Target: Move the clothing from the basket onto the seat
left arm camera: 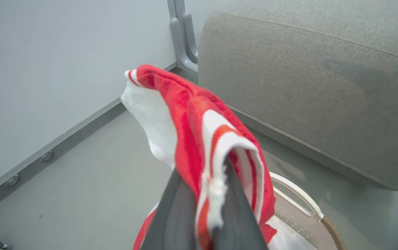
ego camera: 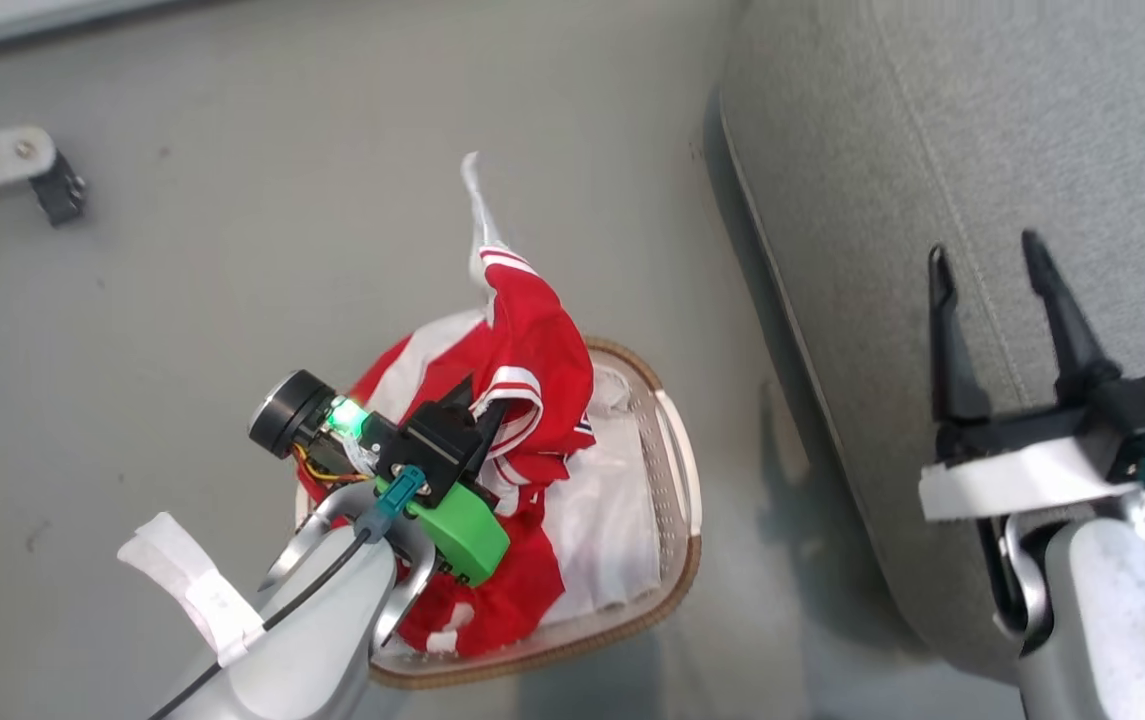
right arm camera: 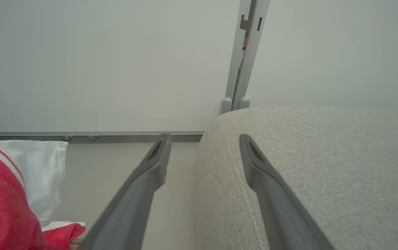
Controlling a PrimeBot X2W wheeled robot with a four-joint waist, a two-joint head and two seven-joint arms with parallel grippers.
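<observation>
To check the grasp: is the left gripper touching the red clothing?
Touching. In the left wrist view, the left gripper is shut on a fold of the red clothing, pinched between its jaws.

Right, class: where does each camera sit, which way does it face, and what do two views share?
Head view: on the head, looking down at basket, clothing, seat; left gripper, right gripper show.
Left wrist view: on that wrist, along its fingers, shut on clothing, facing the seat.
Right wrist view: on that wrist, along open fingers, facing seat, wall.
Shared: seat, clothing.
</observation>
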